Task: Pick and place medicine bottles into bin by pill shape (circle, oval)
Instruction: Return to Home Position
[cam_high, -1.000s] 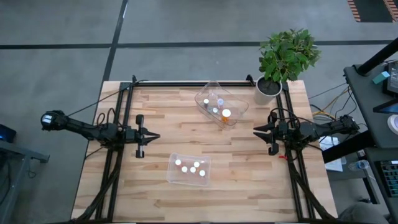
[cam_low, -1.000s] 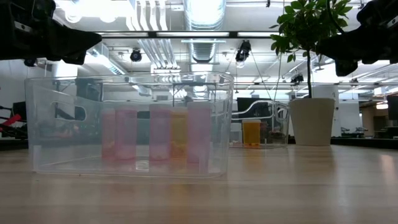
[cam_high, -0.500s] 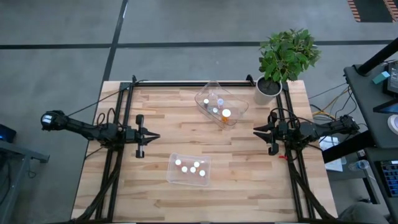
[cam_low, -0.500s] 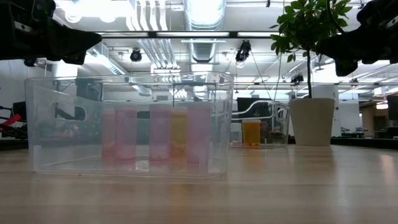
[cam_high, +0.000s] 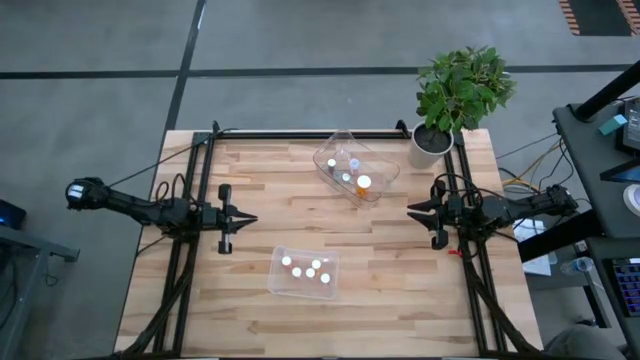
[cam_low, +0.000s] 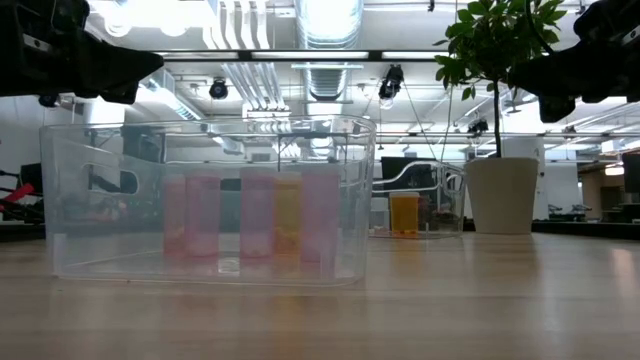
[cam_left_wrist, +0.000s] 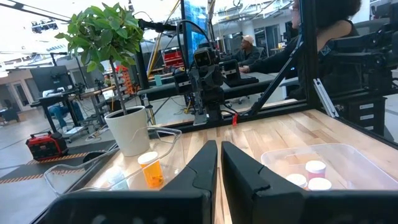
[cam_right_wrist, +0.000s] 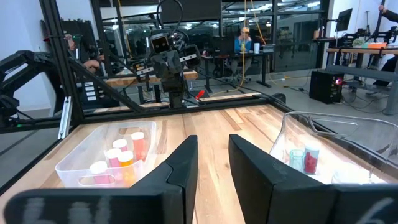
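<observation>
Every small white-capped medicine bottle (cam_high: 309, 270) stands in the near clear plastic bin (cam_high: 280, 284) or the far clear bin (cam_high: 335, 146), both between the arms, where the left gripper (cam_high: 247, 218) rests nearly closed and empty and the right gripper (cam_high: 412, 212) slightly parted and empty.

The left arm (cam_high: 130, 203) lies stretched out low and nearly straight from the left side, with the wrist level. The left gripper (cam_high: 250, 218) points inward, toward the right arm (cam_high: 520, 207). Its two fingers (cam_left_wrist: 202, 165) stand almost together, with only a thin slit between them, and they hold nothing. The right arm has the mirrored pose from the right side. The right gripper (cam_high: 411, 211) points toward the left one and is well apart from it. Its fingers stand parallel with a clear gap between them, empty. In the low view both grippers hang high, at the two upper corners
</observation>
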